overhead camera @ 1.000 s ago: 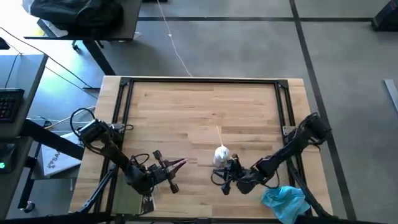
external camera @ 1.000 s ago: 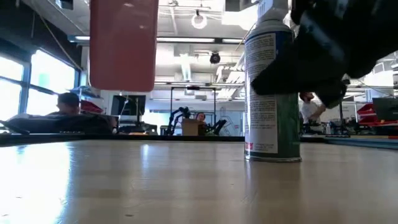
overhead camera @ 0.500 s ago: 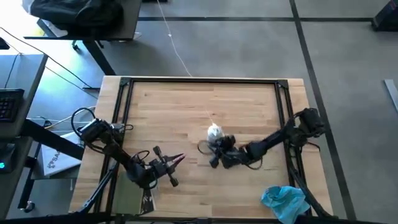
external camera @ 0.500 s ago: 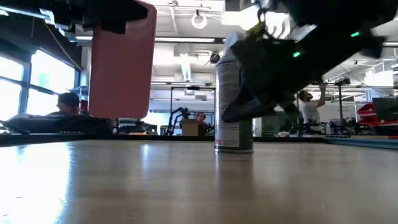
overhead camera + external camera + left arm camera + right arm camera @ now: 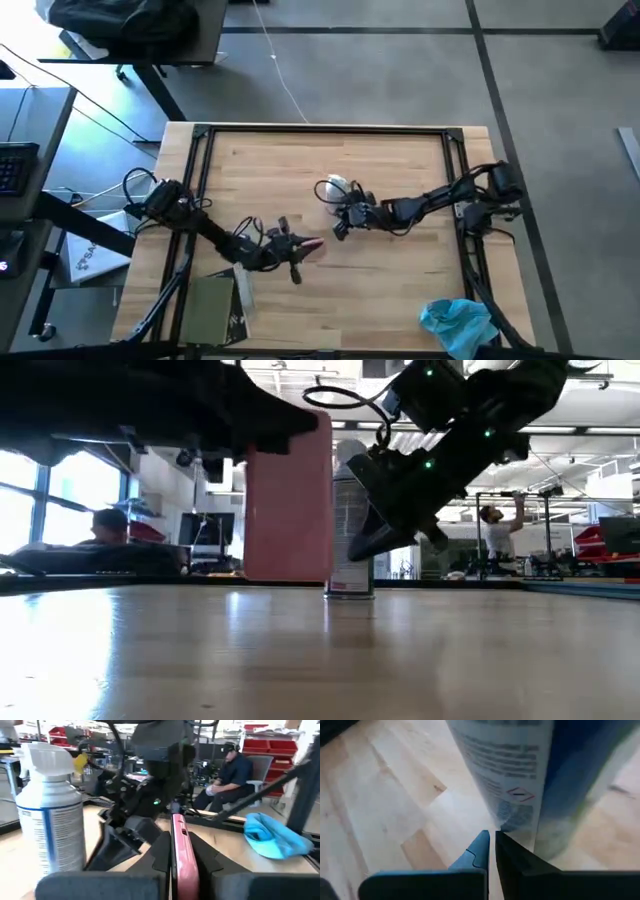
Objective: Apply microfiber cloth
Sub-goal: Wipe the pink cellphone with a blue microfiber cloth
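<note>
The microfiber cloth (image 5: 458, 322), a turquoise heap, lies at the table's near right corner, untouched; the left wrist view shows the cloth (image 5: 275, 837) too. My left gripper (image 5: 300, 248) is shut on a flat pink object (image 5: 290, 500) near the table's middle. A white spray bottle (image 5: 338, 186) stands upright on its base beyond it. My right gripper (image 5: 491, 845), shut, points at the bottle's lower wall from the near right side. My left gripper pinches the pink object's two broad faces (image 5: 179, 851) between its fingers, coming level from the table's left. The object hangs upright, its lower edge (image 5: 288, 574) clear of the table. My right gripper's shut fingertips (image 5: 481, 846) lie against the bottle's lower wall (image 5: 520, 820); the bottle stands on the table.
A flat olive object (image 5: 210, 310) lies at the near left corner. Black rails (image 5: 320, 130) frame the tabletop. Bare wood stretches between the bottle and the cloth. A seated person (image 5: 235, 775) shows beyond the table.
My right gripper has swept toward the far edge and leftward, and the bottle has slid upright with it from the near right to mid-table. My left gripper has carried the pink object toward the right and lower, still clear of the table.
</note>
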Controlling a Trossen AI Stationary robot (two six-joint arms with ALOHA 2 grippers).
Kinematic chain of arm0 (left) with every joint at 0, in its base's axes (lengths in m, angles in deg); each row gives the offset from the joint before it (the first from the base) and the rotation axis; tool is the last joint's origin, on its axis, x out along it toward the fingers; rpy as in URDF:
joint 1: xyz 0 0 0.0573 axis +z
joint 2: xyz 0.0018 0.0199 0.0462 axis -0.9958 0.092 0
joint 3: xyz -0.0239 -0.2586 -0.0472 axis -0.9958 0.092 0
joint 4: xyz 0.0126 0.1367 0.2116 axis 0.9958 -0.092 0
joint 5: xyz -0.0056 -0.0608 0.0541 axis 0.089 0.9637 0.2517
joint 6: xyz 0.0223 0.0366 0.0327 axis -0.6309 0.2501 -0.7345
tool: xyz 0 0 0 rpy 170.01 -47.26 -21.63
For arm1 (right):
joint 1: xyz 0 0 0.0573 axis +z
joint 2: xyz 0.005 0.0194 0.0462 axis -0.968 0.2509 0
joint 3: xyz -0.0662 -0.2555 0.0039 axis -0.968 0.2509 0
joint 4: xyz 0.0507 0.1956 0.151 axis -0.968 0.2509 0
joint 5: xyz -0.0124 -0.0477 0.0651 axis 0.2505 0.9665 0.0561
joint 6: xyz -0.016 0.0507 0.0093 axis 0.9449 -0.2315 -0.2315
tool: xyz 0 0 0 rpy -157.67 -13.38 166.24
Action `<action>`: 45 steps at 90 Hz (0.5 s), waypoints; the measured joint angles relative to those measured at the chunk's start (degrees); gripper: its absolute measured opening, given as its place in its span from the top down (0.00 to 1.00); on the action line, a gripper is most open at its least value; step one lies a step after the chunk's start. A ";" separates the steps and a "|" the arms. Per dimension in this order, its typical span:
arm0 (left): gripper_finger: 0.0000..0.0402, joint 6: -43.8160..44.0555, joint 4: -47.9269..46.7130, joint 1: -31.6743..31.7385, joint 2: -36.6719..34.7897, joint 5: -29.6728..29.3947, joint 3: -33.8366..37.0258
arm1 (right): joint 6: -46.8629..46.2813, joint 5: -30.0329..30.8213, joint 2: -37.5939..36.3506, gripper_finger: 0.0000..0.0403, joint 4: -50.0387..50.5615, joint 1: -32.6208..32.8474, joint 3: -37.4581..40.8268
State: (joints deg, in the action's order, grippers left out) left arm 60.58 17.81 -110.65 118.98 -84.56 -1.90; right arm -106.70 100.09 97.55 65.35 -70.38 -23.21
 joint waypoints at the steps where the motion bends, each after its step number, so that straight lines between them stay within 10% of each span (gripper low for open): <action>1: 0.96 -0.09 0.07 0.22 0.00 0.00 0.00 | -0.10 0.03 -0.38 1.00 0.94 0.03 0.00; 29: 0.96 19.92 3.58 9.83 0.00 15.98 -0.28 | -13.87 4.70 -14.29 1.00 29.23 10.06 0.00; 45: 0.96 24.28 1.75 12.97 0.00 19.10 -0.84 | -31.42 -2.94 -19.40 0.96 40.59 20.14 0.00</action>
State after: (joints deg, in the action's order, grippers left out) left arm 84.86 19.55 -97.68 118.98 -65.45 -2.74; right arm -138.12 97.15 78.15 105.94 -50.24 -23.21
